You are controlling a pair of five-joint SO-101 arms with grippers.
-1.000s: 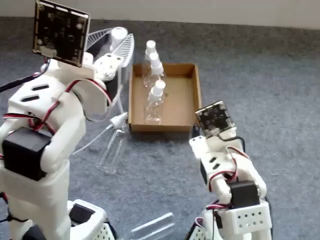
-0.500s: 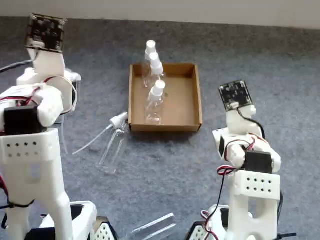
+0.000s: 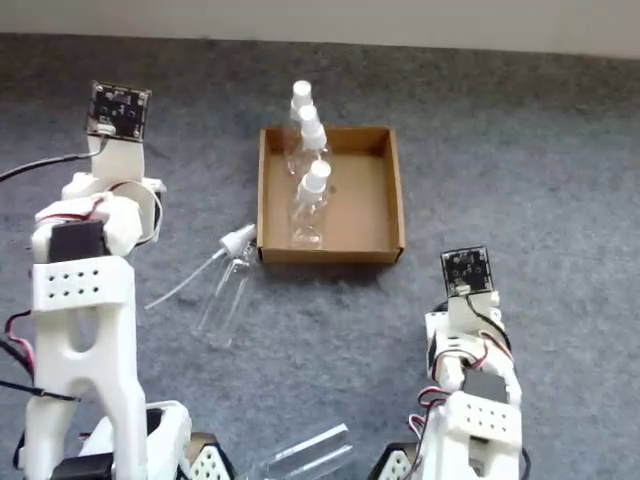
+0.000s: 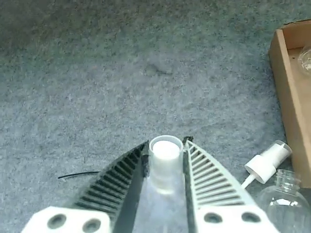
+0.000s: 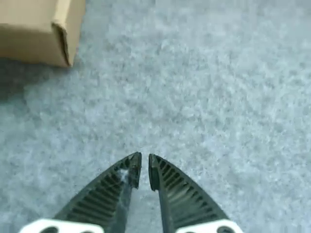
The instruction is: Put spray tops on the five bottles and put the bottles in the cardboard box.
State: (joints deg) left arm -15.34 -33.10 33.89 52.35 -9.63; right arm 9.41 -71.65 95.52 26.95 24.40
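Three clear bottles with white spray tops stand in the cardboard box [image 3: 330,257], one of them [image 3: 310,205] near its front. An open clear bottle [image 3: 224,295] lies on the carpet left of the box, with a loose spray top [image 3: 236,240] and its tube beside its neck. Another bare bottle [image 3: 305,455] lies at the near edge. My left gripper [image 4: 165,143] is shut on a white spray top [image 4: 165,154] above the carpet, left of the box [image 4: 286,87]. My right gripper [image 5: 145,167] is shut and holds nothing, near the box corner [image 5: 39,29].
Grey carpet covers the table. The left arm [image 3: 95,260] stands tall at the left and the right arm [image 3: 470,380] is folded low at the near right. A thin black wire [image 4: 77,174] lies on the carpet near the left gripper.
The left arm has swung away from the box to the left and drawn back, keeping the spray top. The right arm has pulled back from the box's front toward the near edge.
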